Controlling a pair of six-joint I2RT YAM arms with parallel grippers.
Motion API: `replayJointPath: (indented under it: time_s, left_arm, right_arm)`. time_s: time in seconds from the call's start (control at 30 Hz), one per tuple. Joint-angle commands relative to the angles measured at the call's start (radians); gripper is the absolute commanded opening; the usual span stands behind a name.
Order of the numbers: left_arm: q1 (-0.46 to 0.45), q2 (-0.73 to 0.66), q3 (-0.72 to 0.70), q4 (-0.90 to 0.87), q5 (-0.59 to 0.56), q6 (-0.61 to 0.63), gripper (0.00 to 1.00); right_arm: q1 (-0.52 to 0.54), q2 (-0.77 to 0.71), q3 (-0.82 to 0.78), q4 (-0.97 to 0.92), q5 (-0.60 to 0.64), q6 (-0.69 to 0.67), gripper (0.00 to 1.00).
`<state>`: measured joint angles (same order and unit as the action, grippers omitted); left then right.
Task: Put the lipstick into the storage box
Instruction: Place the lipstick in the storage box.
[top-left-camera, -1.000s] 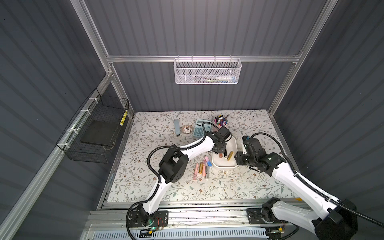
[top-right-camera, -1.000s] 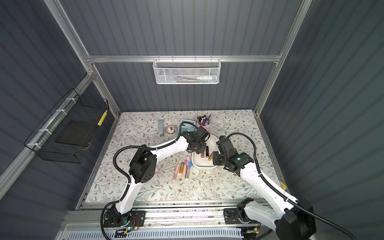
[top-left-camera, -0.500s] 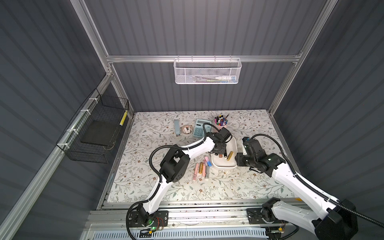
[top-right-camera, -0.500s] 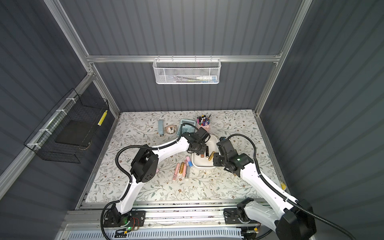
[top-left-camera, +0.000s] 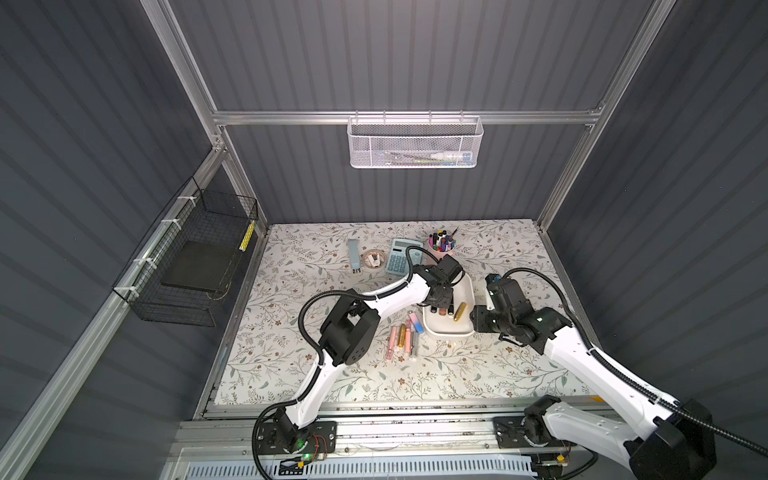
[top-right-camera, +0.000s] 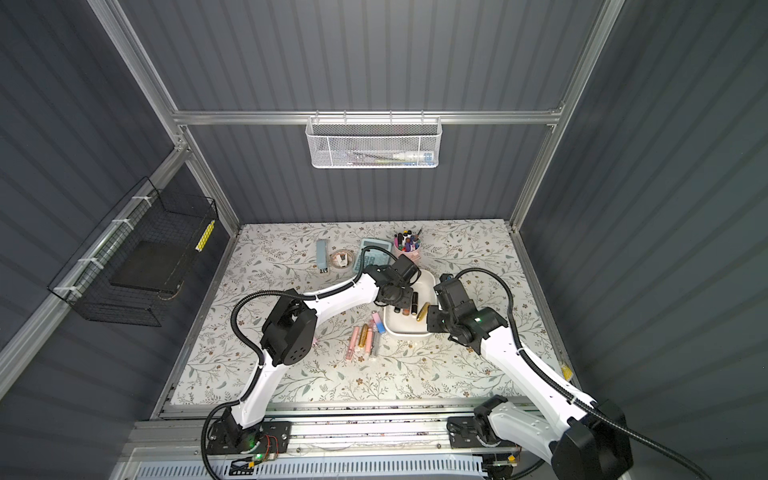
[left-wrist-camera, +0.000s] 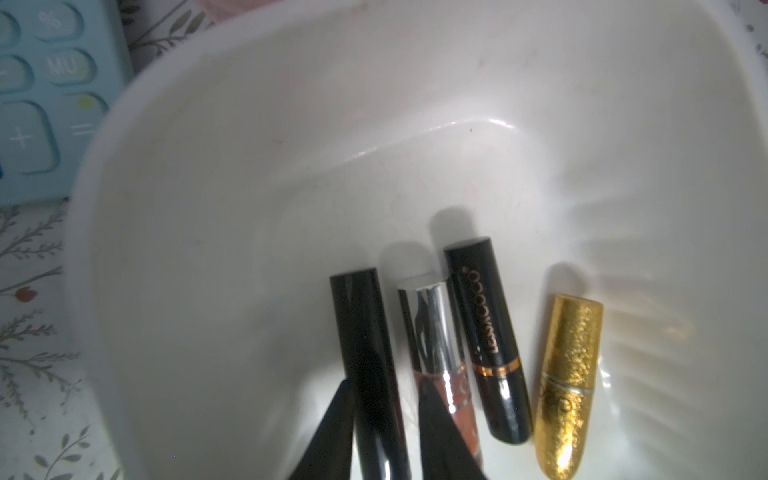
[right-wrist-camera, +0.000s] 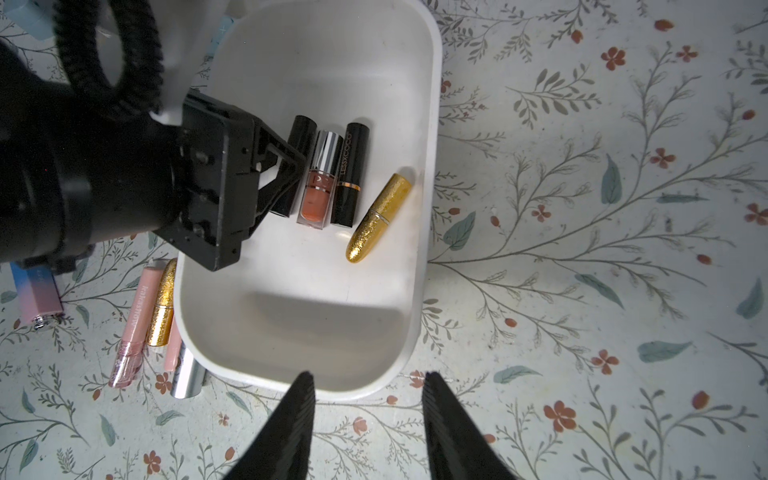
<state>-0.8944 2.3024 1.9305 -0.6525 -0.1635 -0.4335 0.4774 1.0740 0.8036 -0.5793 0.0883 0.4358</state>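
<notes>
Releasing: left pincer (left-wrist-camera: 384, 380) narrowly parted astride black lipstick (left-wrist-camera: 361, 324) in storage box (left-wrist-camera: 291, 166); widen, lift straight.
Right pincer (right-wrist-camera: 369, 376): wide, empty, near its rim.

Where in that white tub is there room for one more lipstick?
The middle of the tub is crowded: four lipsticks lie in a row, the left gripper straddling the outer black one. Bare floor lies at both ends: between the gold lipstick and the rim nearest the right gripper, and between the lipsticks and the rim by the calculator.

Robot test cell, aluminium frame (top-left-camera: 407, 117), grey panels (top-left-camera: 374, 54)
</notes>
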Motion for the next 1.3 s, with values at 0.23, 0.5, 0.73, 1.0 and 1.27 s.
replayJointPath:
  time_s: [0.23, 0.5, 0.73, 1.0, 1.27]
  left_arm:
    - [-0.008, -0.021, -0.02, 0.002, 0.006, -0.013, 0.28]
    - [-0.012, -0.274, -0.155, 0.101, 0.004, -0.021, 0.57]
    - [-0.012, -0.588, -0.428, 0.229, -0.061, -0.01, 0.96]
    - [-0.012, -0.903, -0.736, 0.165, -0.24, -0.017, 1.0]
    - [-0.011, -1.199, -0.993, 0.098, -0.364, -0.087, 1.0]
  right_arm:
    - [-0.006, -0.013, -0.008, -0.003, -0.022, -0.016, 0.46]
    - [-0.006, -0.016, 0.039, -0.052, -0.035, -0.011, 0.46]
    - [-0.001, -0.016, 0.075, -0.069, -0.106, -0.001, 0.48]
    - [0.106, 0.068, 0.143, -0.069, -0.076, 0.031, 0.51]
    - [0.28, 0.265, 0.277, -0.076, -0.014, 0.076, 0.49]
